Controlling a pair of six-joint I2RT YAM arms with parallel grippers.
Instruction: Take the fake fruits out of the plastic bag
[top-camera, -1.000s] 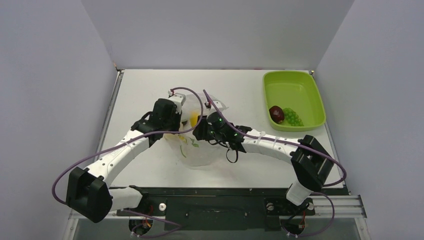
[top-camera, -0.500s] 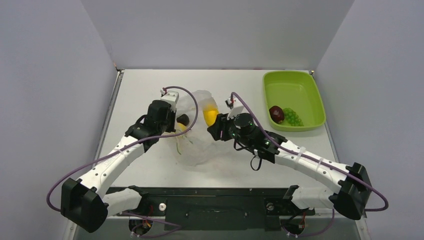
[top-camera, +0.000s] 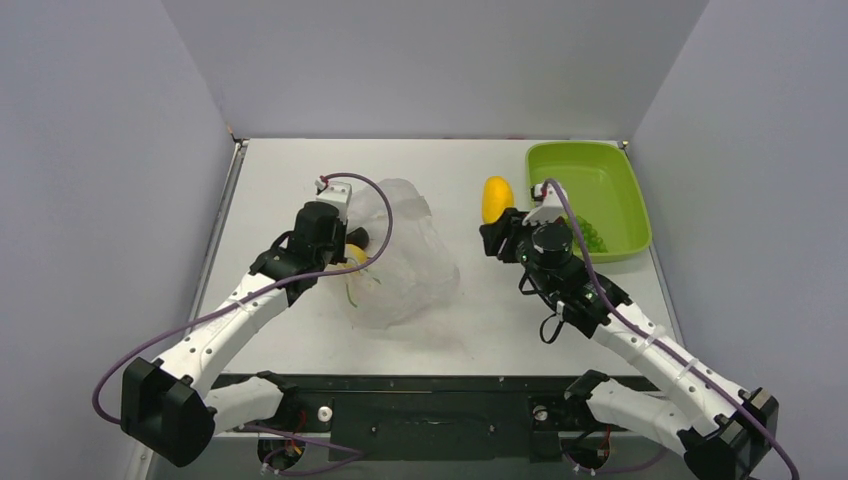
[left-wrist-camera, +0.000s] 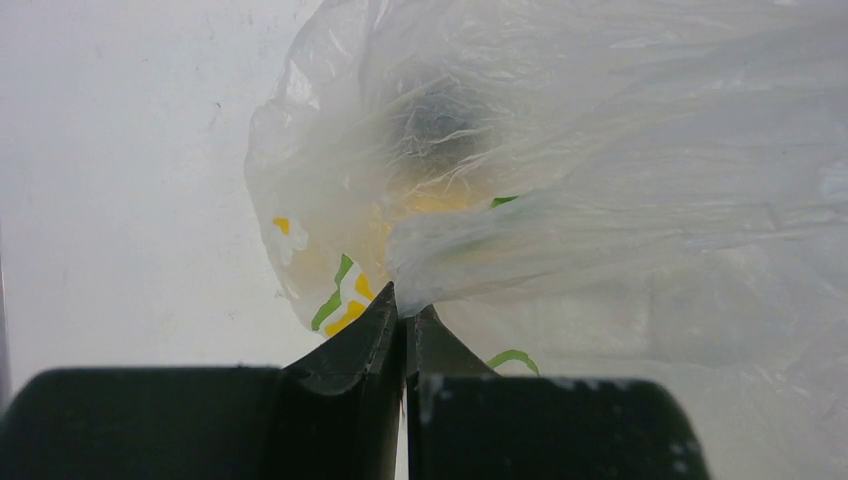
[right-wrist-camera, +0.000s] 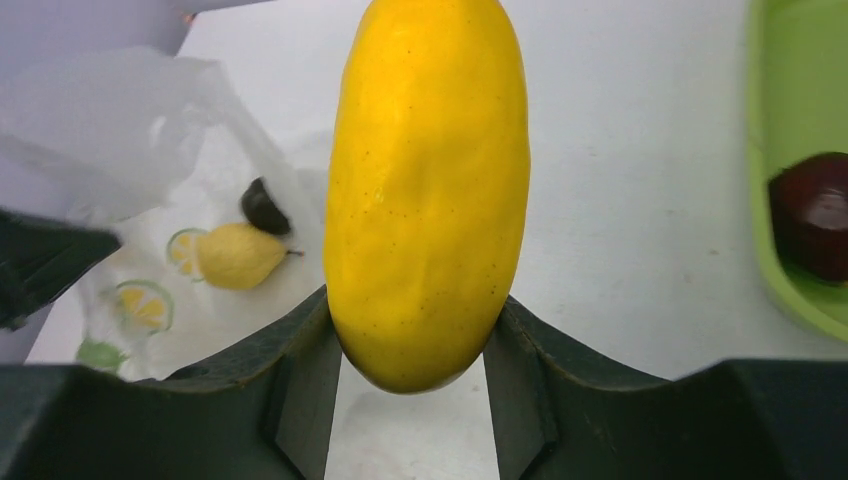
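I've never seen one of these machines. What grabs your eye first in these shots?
The bright yellow fruit, held upright in the right gripper, beside the lime-green tray. Next, the crinkly clear plastic bag at mid-table, its film pinched by the shut left gripper, a smaller yellow fruit showing through it.

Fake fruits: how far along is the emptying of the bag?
Done: a dark red fruit and green grapes lie in the green tray. In hand: the right gripper grips a yellow fruit clear of the bag, short of the tray, while the left gripper pinches the bag's film. Left: a yellow pear and a small dark piece show inside the bag.
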